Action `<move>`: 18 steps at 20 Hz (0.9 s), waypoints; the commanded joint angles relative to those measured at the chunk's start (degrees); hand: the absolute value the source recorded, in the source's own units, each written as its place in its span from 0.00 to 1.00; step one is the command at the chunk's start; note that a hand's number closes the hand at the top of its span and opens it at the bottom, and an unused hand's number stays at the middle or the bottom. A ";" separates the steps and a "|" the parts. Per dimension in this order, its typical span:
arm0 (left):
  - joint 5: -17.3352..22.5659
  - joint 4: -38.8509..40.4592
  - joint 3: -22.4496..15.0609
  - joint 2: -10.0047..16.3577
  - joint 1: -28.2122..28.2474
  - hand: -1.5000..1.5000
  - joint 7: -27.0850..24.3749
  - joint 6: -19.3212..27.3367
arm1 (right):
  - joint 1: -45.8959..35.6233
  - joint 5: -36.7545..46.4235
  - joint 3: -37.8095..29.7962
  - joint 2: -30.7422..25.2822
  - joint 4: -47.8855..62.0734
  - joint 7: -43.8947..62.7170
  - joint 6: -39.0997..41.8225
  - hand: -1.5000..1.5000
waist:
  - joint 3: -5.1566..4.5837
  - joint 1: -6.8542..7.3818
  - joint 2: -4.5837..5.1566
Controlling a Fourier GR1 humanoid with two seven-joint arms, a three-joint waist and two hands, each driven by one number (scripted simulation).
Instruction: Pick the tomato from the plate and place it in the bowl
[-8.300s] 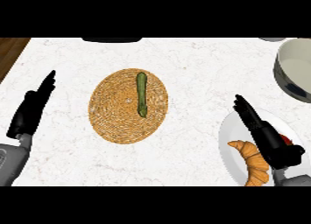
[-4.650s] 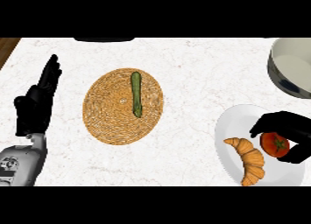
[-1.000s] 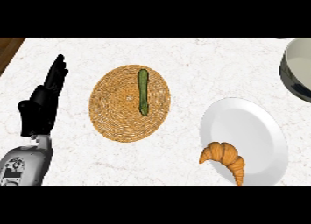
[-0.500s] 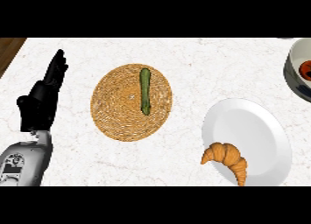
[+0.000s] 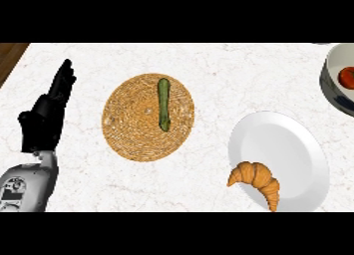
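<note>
A red tomato lies inside the grey-white bowl at the right edge of the head view, nothing touching it. The white plate sits at lower right and carries only a croissant on its lower left rim. My left hand rests at the left of the counter, fingers straight and pointing up, holding nothing. My right hand does not show anywhere.
A round woven mat lies left of centre with a green cucumber-like vegetable on its upper part. The counter's left edge and dark wooden floor show at upper left.
The right hand that was over the plate with the tomato has left the view. The tomato now lies uncovered in the bowl, where half a second ago a dark shape sat over it.
</note>
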 commanded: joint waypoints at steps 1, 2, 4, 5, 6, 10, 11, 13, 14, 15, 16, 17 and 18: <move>-0.84 -0.62 -0.46 -0.68 1.05 0.50 -0.05 0.78 | 2.34 -3.70 -3.30 -3.59 2.07 -3.16 6.00 0.00 | -0.05 -0.82 -0.35; -0.31 0.26 0.90 -0.11 -0.52 0.50 1.48 0.77 | 3.76 -4.61 -3.64 -3.79 1.98 -4.65 8.53 0.00 | -0.13 -1.67 -0.67; -1.25 0.58 0.09 -0.51 0.80 0.50 -0.85 1.00 | 3.61 -5.85 -4.65 -4.66 2.44 -5.12 9.18 0.00 | -0.11 -1.25 -0.55; 0.79 -2.99 2.11 2.00 2.51 0.50 2.06 -1.16 | 5.95 -7.37 -5.28 -5.93 1.58 -5.89 13.63 0.00 | -0.23 -2.14 -1.26; -1.44 -3.72 -1.01 -1.17 4.86 0.50 0.34 1.06 | 5.02 -7.64 -5.62 -8.61 2.18 -4.52 15.71 0.00 | -0.18 -1.66 -1.04; 1.20 -2.93 2.41 0.93 3.01 0.50 1.19 -0.93 | 11.51 -11.39 -7.22 -6.64 1.60 -12.08 22.15 0.00 | -0.26 -2.68 -1.28; -1.62 -1.62 0.54 -0.39 1.45 0.50 2.46 0.83 | 11.41 -11.18 -6.09 -6.53 1.49 -10.87 23.54 0.00 | -0.29 -2.85 -1.29; 0.44 -2.22 2.24 1.27 3.75 0.50 0.58 -1.48 | 14.74 -12.10 -6.12 -4.94 1.50 -14.93 25.54 0.00 | -0.28 -2.70 -1.32; 0.13 0.85 2.47 0.43 0.78 0.50 0.91 -0.69 | 14.45 -12.10 -5.38 -6.23 1.09 -14.23 26.19 0.00 | -0.28 -2.75 -1.22; 0.80 -3.66 2.64 1.09 1.88 0.50 3.36 -1.59 | 13.46 -11.76 -3.83 -5.48 0.12 -12.64 25.51 0.00 | -0.31 -2.58 -1.36; -0.74 1.06 2.31 -0.15 -1.32 0.50 2.38 0.22 | 15.68 -13.13 -4.96 -6.01 0.59 -14.56 27.60 0.00 | -0.30 -2.96 -1.28; -0.36 0.46 2.45 -0.03 0.46 0.50 1.34 -0.42 | 16.27 -13.83 -4.67 -4.12 -0.10 -16.32 27.09 0.00 | -0.31 -2.87 -1.34; 0.63 1.97 4.31 1.66 3.04 0.50 -2.58 -1.55 | 20.28 -13.99 -4.69 -6.81 -1.64 -17.22 31.91 0.00 | -0.43 -3.78 -1.65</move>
